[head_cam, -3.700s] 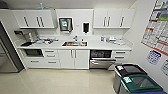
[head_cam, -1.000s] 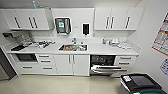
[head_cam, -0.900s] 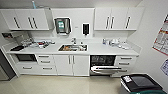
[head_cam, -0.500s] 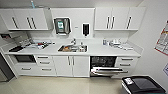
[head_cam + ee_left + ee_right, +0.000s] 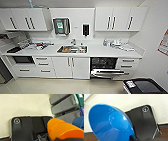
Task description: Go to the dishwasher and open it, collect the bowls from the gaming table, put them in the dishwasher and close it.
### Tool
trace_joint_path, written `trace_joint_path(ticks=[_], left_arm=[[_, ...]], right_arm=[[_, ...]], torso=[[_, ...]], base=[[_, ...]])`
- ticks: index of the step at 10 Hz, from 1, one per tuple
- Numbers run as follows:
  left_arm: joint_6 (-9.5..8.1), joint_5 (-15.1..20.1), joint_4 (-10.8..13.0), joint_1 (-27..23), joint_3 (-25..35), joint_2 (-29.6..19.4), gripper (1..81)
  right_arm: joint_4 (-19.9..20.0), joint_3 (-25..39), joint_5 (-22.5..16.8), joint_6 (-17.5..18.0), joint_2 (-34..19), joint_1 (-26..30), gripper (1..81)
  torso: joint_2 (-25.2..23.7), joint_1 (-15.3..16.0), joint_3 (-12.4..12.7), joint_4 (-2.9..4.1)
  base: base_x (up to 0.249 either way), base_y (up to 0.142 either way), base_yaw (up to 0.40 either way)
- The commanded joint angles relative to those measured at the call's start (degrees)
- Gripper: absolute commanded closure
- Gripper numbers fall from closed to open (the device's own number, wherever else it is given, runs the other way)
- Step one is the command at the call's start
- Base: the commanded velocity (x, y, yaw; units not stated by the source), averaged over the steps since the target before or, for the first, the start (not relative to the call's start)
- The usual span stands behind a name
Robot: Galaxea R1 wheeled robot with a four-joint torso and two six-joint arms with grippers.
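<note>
1. I read this as the carry-back step: the under-counter dishwasher with the grey stainless-steel front [image 5: 107, 68] stands ahead of me in the head view, set in the run of white cabinets to the right of the steel sink [image 5: 72, 49]. Its door is dropped down and the dark inside is open to view. So the opening is done, and bowls are already aboard my arms.

2. In the left wrist view a small round orange bowl [image 5: 63, 130] sits close against the camera, base away from it, over the pale floor [image 5: 25, 105]. I judge the left gripper to be carrying it, but its fingers are hidden behind the bowl, so I cannot tell how they stand.

3. In the right wrist view a glossy round blue bowl [image 5: 110, 124] is tipped on edge, its hollow facing the camera. I take it as carried by the right gripper. Again I cannot tell whether the fingers are apart or closed.

4. A blue shape at the edge of the left wrist view is, I judge, that same blue bowl.

5. The next move calls for closing on the open door squarely, stopping short of its lowered edge, then bending so a bowl can be lowered into the rack without knocking the door.

6. The black-topped bin [image 5: 147, 87] at the lower right, beside the dishwasher, is a clearance risk.
</note>
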Motion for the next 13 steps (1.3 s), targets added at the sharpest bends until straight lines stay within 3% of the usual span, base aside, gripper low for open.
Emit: trace_joint_path(ticks=[1, 13], left_arm=[[0.04, 1.5, 0.2, -3.0, 1.3, -1.9, 81.1], [0.03, 1.5, 0.3, -3.0, 1.4, -2.0, 81.1]], right_arm=[[-1.0, 0.9, -2.1, -0.1, -1.5, 2.4, 81.1], [-1.0, 1.4, -2.1, -0.5, -1.5, 2.3, 81.1]], torso=[[0.0, 0.0, 0.0, 0.00], [0.0, 0.0, 0.0, 0.00]], base=[[0.111, 0.000, 0.000], [0.112, 0.000, 0.000]])
